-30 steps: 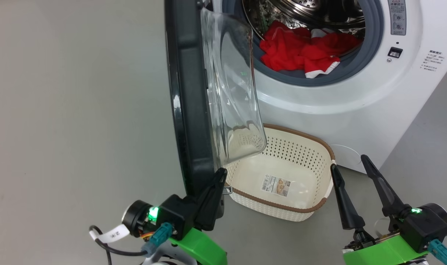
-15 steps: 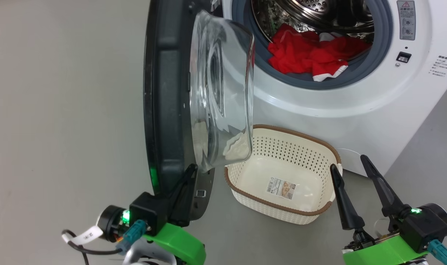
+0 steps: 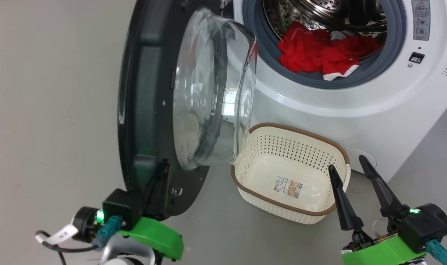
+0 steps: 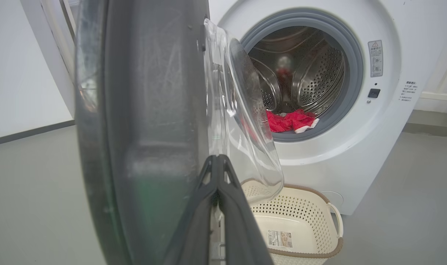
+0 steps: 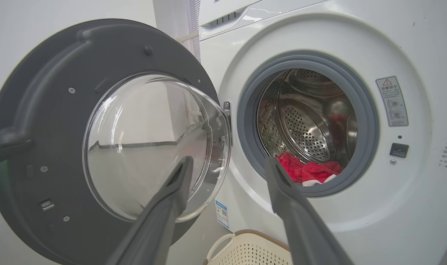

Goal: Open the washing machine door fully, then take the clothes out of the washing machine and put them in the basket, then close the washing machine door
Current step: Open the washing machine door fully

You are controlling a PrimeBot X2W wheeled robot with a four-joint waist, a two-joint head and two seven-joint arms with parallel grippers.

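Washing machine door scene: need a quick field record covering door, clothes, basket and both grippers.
washing machine door: open partway, glass bowl above the basket's left end
clothes: red with white trim, at the drum mouth, on the grey ring
basket: on the floor before the washing machine, empty but for a paper label
left gripper: fingers shut, tips on the door's inner face near its latch
right gripper: fingers open, empty, by the basket's right end
step: clothes not yet taken out

Bright, even light; glare on the door (image 3: 186, 106).
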